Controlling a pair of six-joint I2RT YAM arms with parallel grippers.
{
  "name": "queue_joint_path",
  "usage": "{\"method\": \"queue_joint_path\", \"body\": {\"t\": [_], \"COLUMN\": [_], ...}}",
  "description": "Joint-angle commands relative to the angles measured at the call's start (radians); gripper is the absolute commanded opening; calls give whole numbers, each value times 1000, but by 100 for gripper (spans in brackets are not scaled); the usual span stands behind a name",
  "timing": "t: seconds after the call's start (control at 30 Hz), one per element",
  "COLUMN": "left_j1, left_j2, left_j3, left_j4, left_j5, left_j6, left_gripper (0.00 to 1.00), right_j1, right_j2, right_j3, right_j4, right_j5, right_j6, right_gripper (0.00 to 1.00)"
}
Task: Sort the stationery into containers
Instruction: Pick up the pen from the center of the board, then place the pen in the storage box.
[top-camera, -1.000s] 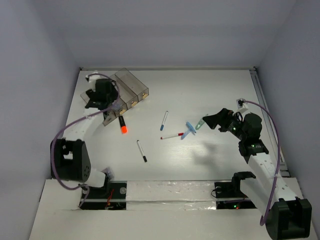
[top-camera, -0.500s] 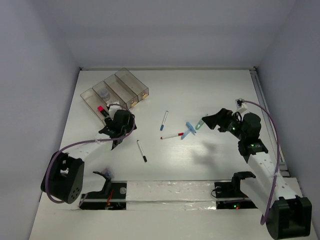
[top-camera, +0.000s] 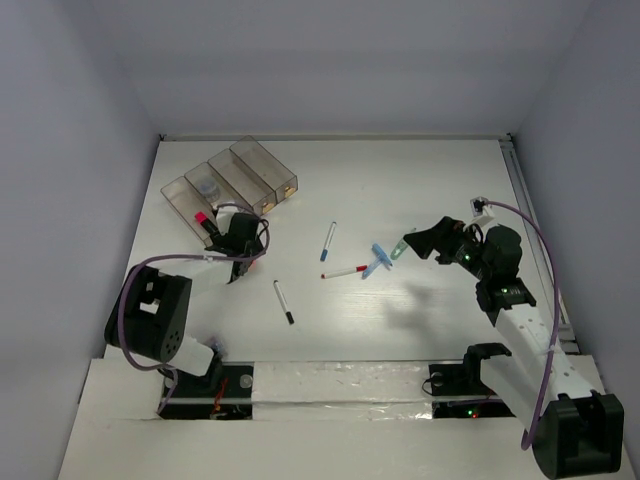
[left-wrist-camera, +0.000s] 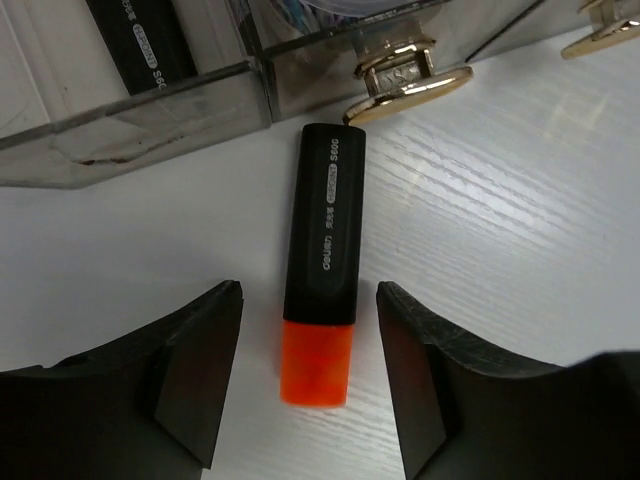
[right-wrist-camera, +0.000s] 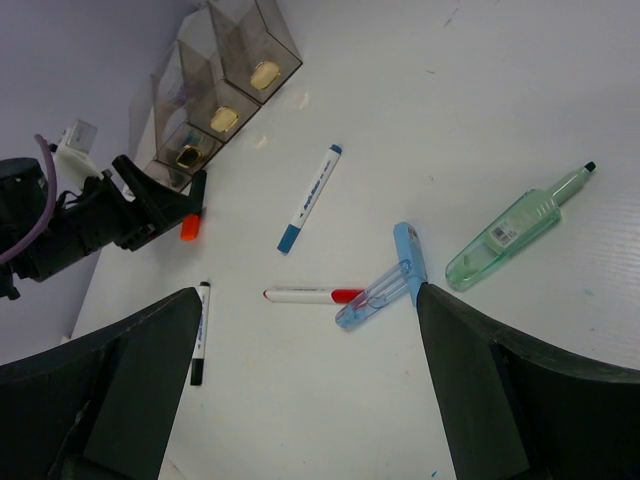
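1. Left gripper (left-wrist-camera: 308, 300): lowered to the table (top-camera: 430, 180) just near of the containers. The jaws are partly open, one finger on each side of the orange highlighter (left-wrist-camera: 325, 260). A strip of bare table shows between each finger and the barrel, so nothing is gripped
2. Orange highlighter: lies flat on the table at the far left. Its black end is just beside a gold clasp (left-wrist-camera: 405, 75) on a bin front, and its orange end points toward the near edge
3. Containers (top-camera: 232, 172): four joined smoky bins in a slanted row at the far left. The leftmost bin holds a pink-ended highlighter (top-camera: 201, 218), and the next one holds a grey-blue roll (top-camera: 208, 186)
4. Right gripper (top-camera: 420, 240): raised above the table on the right, jaws spread wide, holding nothing
5. Loose stationery, mid-table:
   - the blue-tipped pen (top-camera: 328, 241) is farthest
   - the red-tipped pen (top-camera: 345, 271) lies just near of it, its red end touching the blue clip (top-camera: 377, 260)
   - the pale-green tube (top-camera: 400, 247) is just right of the blue clip
   - the black-tipped pen (top-camera: 284, 301) lies apart, nearer and to the left
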Motion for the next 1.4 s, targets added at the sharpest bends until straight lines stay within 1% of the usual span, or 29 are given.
{"method": "queue_joint_path", "body": {"t": [0.0,0.03,0.1,0.13,0.2,0.23,0.3,0.33,0.47,0.67,0.77,0.83,0.9,0.93,1.0,1.03,1.07,1.13,1.17,1.27,1.3,1.37], "left_j1": [16,16,16,16,16,16,16,16,-56,-197,-206,-156,-97,-30,36,102,133,192,240,308,338,348], "left_j2": [43,54,68,67,62,59,50,45,10,-103,-188,-237,-265,-274,-294,-295,-294,-273,-262,-205,-164,-122], "left_j3": [41,46,56,52,49,44,39,38,49,76,104,137,157,165,179,184,182,191,205,211,222,260], "left_j4": [41,43,37,40,41,41,41,40,-20,-112,-120,-126,-121,-114,-92,-85,-60,-55,-54,-25,-23,-42], "left_j5": [-6,0,-1,6,14,25,36,51,74,109,120,99,109,135,141,151,155,189,197,227,230,215], "left_j6": [20,20,24,26,26,26,26,24,21,7,7,19,20,21,18,16,21,21,18,-6,-16,-13], "left_gripper": [53,48,43,37,31,26,18,12,7,6,7,8,8,9,9,9,9,9,9,8,8,8], "right_j1": [6,6,6,6,6,6,6,15,15,15,15,15,15,15,15,15,15,15,15,15,15,15], "right_j2": [4,6,4,4,3,3,1,1,0,1,3,0,-2,-4,-10,-13,-13,-16,-16,-19,-22,-30], "right_j3": [19,18,19,19,22,24,24,24,24,29,29,27,26,27,23,22,22,19,18,18,18,16], "right_j4": [48,51,50,50,47,42,42,43,40,34,33,31,33,31,33,30,30,33,34,34,34,33], "right_j5": [-7,-7,-5,-4,-1,1,1,1,2,15,16,16,15,15,13,15,13,10,9,6,3,4], "right_j6": [-10,-7,-7,-9,-10,-12,-12,-12,-13,-18,-19,-19,-21,-21,-22,-22,-24,-24,-23,-21,-21,-21], "right_gripper": [94,94,94,94,94,94,94,94,94,95,95,95,95,95,95,95,95,95,95,95,95,95]}}
